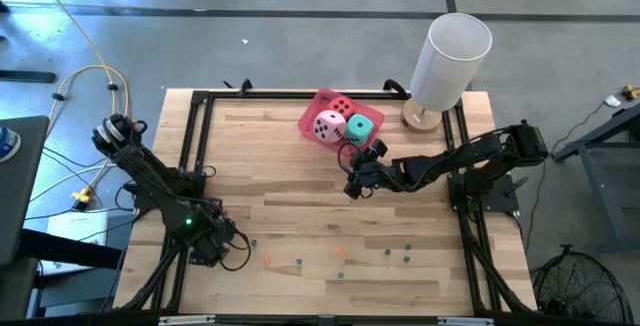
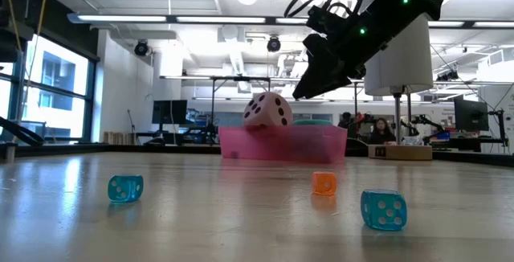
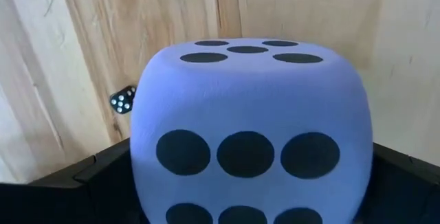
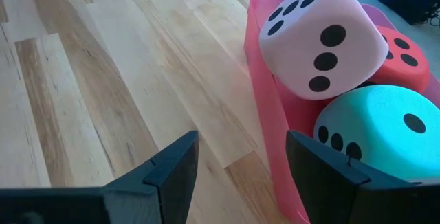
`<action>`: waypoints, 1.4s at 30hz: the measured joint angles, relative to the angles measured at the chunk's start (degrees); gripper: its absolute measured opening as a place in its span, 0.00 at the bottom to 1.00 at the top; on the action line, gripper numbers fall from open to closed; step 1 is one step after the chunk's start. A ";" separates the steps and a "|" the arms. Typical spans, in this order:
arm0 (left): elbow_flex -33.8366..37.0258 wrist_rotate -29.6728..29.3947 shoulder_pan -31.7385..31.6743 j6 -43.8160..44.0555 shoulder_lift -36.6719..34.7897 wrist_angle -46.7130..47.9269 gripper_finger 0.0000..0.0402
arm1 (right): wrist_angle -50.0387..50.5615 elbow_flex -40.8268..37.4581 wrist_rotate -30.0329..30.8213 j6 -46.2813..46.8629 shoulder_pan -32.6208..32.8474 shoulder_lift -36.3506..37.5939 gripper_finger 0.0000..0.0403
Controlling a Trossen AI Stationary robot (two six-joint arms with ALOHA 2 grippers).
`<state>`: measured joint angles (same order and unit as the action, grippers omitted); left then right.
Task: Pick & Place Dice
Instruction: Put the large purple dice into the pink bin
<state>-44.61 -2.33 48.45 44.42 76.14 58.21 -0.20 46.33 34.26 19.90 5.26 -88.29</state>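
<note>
The purple die (image 3: 251, 135) fills the left wrist view, sitting between my left gripper's (image 1: 207, 242) dark fingers near the table's near-left part; the arm hides it in the high view. The pink tray (image 1: 312, 116) near the far edge holds the red die (image 1: 342, 107), the pink die (image 1: 328, 125) and the teal die (image 1: 360, 129). My right gripper (image 4: 240, 165) is open and raised just on the near side of the tray, touching nothing. Tiny dice (image 1: 338, 253) lie scattered along the near part of the table. My left gripper has the purple die between its two open fingers, not yet gripped, one finger (image 3: 82, 183) at each of two opposite side faces (image 3: 144, 176). The face with five pips is seen at a slant by the wrist camera. Whether the die rests on the table or is lifted, I cannot tell.
A tall white cylinder on a round wooden base (image 1: 450, 56) stands at the far-right corner, close to the tray. A black frame (image 1: 195, 136) rims the table. Tiny blue (image 2: 383, 209) and orange (image 2: 324, 182) dice lie near the near edge; a small black die (image 3: 123, 100) lies beside the purple die.
</note>
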 joint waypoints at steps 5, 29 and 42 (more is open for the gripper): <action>0.30 -0.32 -1.09 5.97 0.02 -0.90 0.99 | -0.01 0.00 0.00 0.00 0.02 0.00 0.52; -0.78 -25.53 -2.74 10.27 -0.88 -1.96 0.99 | -0.43 -0.01 -0.37 1.43 0.01 0.00 0.52; -8.23 -26.06 -27.93 -33.92 -12.32 -17.94 0.99 | -2.24 -0.02 -5.93 0.65 2.15 -0.02 0.52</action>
<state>-52.84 -28.40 20.52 10.51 63.82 40.27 -2.44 46.30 28.33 20.56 7.41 -88.31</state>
